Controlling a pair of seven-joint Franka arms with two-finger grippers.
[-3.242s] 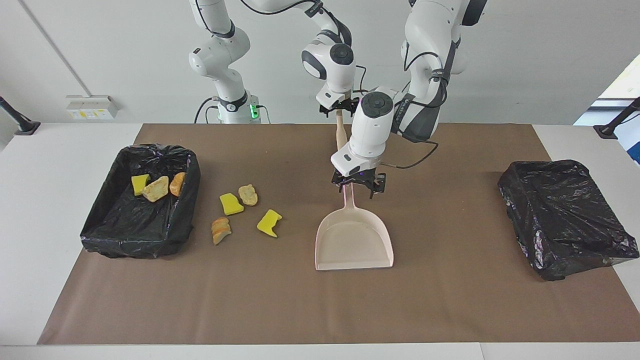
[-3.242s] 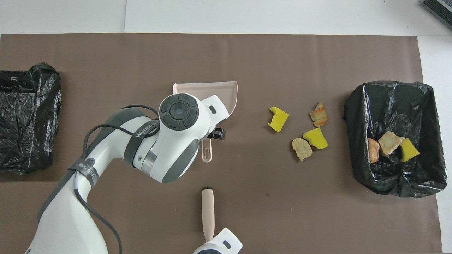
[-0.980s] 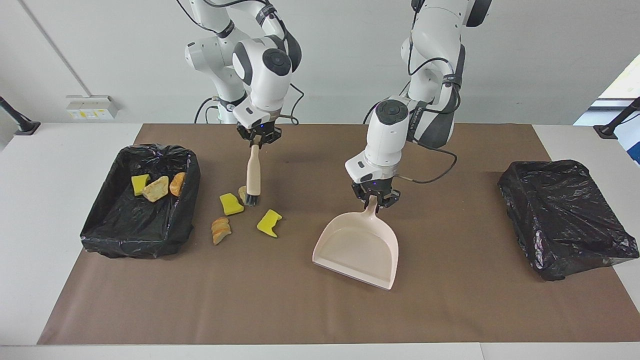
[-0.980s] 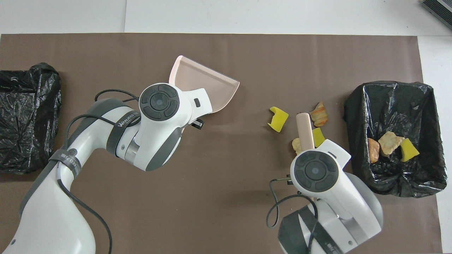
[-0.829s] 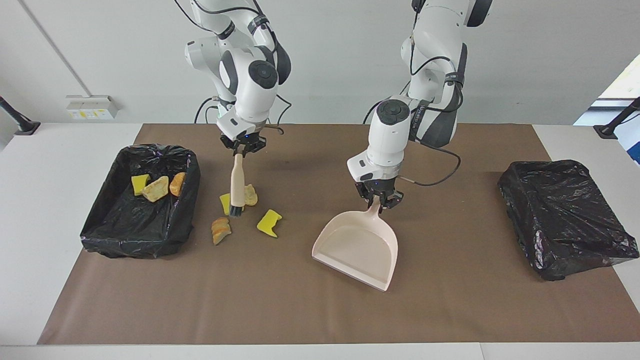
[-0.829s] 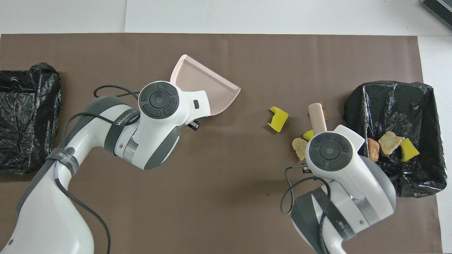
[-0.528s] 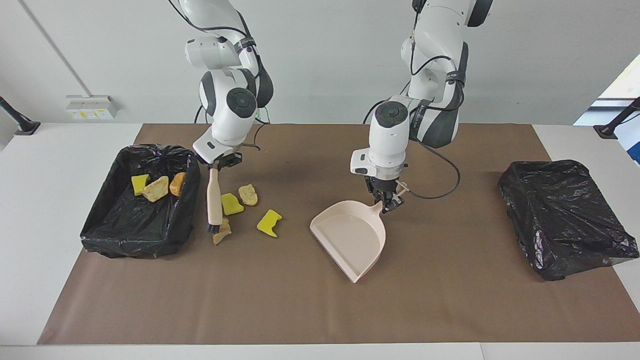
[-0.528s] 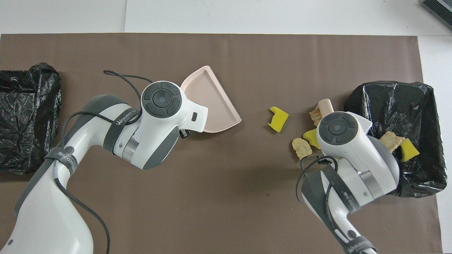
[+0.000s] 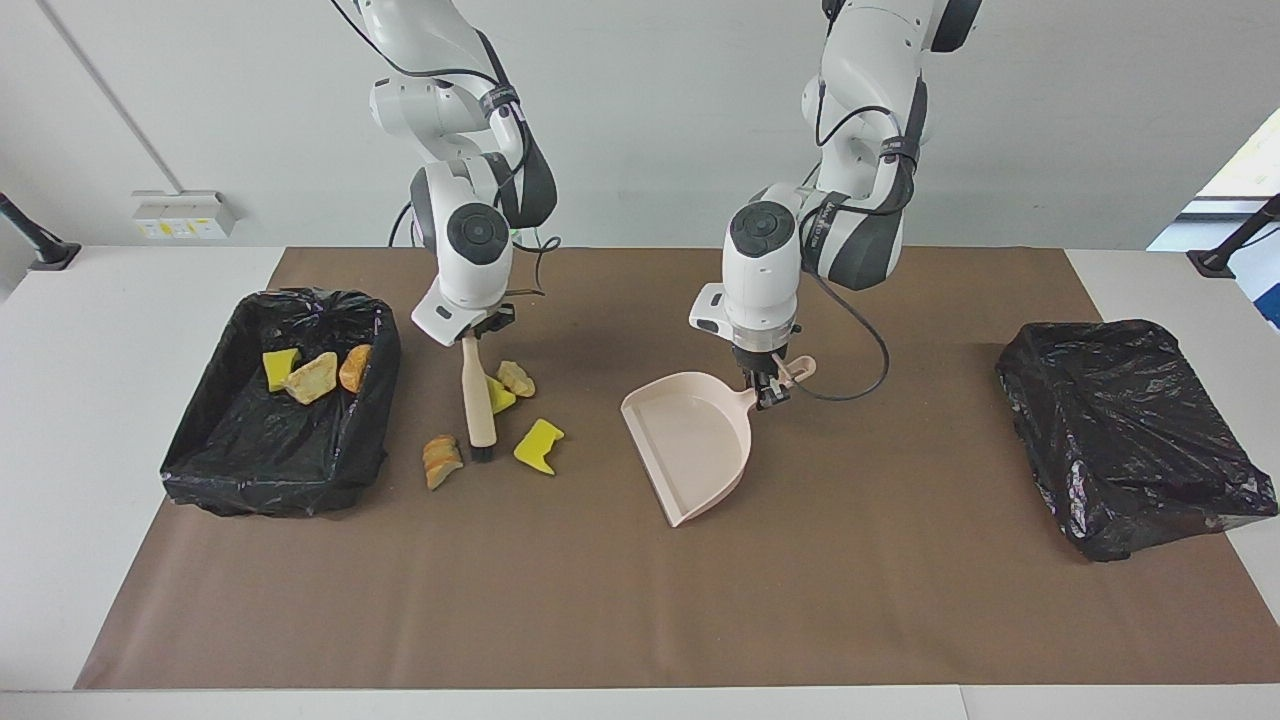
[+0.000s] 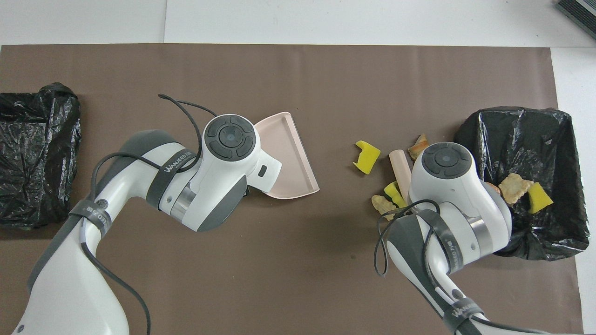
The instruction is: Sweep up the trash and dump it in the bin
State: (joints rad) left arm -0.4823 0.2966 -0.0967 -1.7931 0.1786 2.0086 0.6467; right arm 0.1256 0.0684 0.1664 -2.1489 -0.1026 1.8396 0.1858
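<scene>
Right gripper (image 9: 478, 332) clamping brush (image 9: 478, 400), left gripper (image 9: 768, 388) clamping dustpan (image 9: 695, 450), grips hidden overhead

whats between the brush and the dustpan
Two yellow pieces and a tan piece lie on the mat between the brush and dustpan; the rest is bare, clearest in the facing view.

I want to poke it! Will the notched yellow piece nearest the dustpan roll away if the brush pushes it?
Probably not. The yellow piece looks blocky and notched, with flat faces, so it should slide or tumble, not roll. It looks spongy, so likely light; the brush may flick it easily.
</scene>
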